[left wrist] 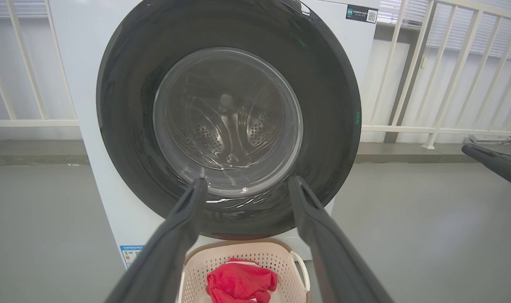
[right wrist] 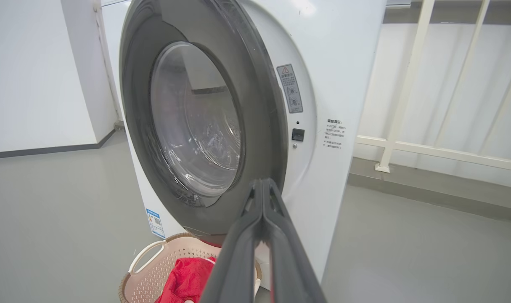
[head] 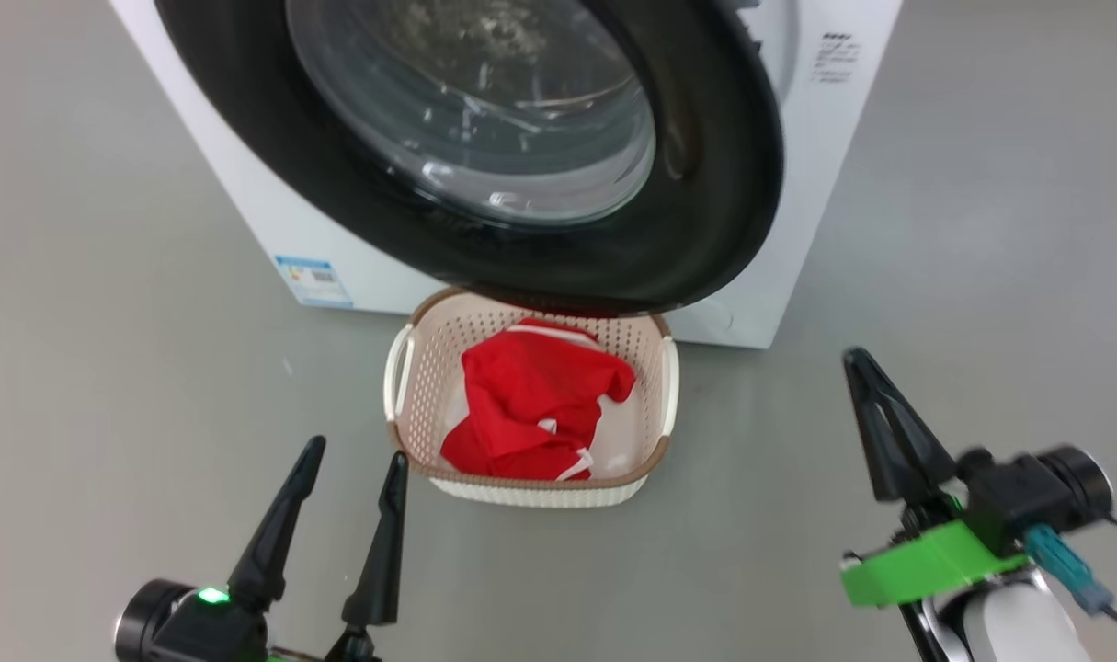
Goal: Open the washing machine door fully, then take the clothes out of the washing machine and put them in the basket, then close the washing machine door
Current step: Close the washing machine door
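The white washing machine (head: 264,211) fills the top of the head view, and its door (head: 705,184), black-rimmed with a clear glass bowl, hangs over the basket (head: 411,405). Seen from the right wrist, the door (right wrist: 259,126) stands slightly off the machine front (right wrist: 343,84). The red clothes (head: 530,405) lie inside the cream basket on the floor. My left gripper (head: 356,452) is open and holds nothing, low and left of the basket. My right gripper (head: 857,359) is shut on nothing, right of the basket, and points at the door's edge (right wrist: 262,182).
Grey floor (head: 108,368) surrounds the machine and basket. A white railing (left wrist: 406,84) runs behind and to the right of the machine. A white wall (right wrist: 28,75) stands to its left. A blue label (head: 313,280) sits low on the machine front.
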### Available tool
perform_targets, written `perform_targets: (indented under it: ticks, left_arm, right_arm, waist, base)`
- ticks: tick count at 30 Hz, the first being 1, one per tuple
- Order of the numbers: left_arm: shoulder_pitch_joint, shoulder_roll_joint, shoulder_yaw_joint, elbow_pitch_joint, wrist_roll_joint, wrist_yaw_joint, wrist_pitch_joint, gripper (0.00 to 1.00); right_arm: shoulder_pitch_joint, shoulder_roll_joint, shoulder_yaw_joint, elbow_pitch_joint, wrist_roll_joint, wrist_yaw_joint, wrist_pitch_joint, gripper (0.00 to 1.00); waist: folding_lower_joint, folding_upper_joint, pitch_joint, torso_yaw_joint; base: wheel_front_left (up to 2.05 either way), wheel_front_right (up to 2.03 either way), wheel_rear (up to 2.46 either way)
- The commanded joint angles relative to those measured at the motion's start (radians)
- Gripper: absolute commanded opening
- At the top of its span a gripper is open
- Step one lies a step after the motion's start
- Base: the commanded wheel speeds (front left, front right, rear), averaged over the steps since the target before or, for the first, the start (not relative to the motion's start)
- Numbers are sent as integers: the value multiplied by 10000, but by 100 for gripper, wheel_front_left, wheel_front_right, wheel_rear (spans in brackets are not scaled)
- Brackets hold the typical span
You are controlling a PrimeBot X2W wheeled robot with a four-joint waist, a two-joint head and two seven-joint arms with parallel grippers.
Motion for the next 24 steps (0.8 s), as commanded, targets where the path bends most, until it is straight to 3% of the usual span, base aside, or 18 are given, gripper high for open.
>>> perform_targets:
  ticks: [1, 11, 19, 24]
  left_arm:
    - [-415, 45, 215, -218, 34, -59, -61, 100]
    - [-892, 21, -144, -141, -217, -109, -61, 100]
    - [-1338, 15, -729, -133, -659, -138, -61, 100]
    - [-1437, 14, -865, -181, -784, -142, -61, 100]
  right_arm:
    - [-646, -102, 395, -72, -129, 60, -65, 0]
    - [-2635, -500, 993, 1049, -582, 60, -65, 0]
    - [-4185, -1403, 1337, 1858, -406, 60, -65, 0]
    - [-4724, -1650, 1367, 2185, -349, 60, -65, 0]
  waist:
    - [0, 0, 462, 352]
    - [0, 0, 1214, 757]
    - [0, 0, 1753, 1417]
    - [0, 0, 1956, 1603]
  base:
    - [0, 0, 0]
    - [0, 0, 0]
    - [0, 0, 0]
    - [0, 0, 0]
